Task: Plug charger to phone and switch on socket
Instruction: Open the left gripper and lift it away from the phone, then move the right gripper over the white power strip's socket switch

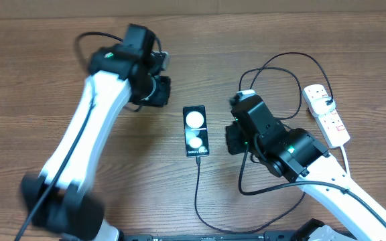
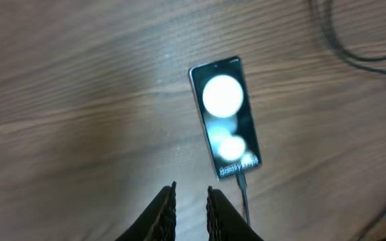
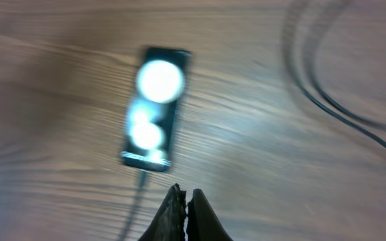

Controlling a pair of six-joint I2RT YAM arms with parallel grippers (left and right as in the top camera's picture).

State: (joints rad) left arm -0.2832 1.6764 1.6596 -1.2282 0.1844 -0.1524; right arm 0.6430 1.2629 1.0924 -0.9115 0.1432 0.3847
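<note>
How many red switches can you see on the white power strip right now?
2 that I can make out, both on the white elongated power strip at the table's right edge: one near its far end, one near its middle. The overhead view is small, so others may go unseen.
</note>
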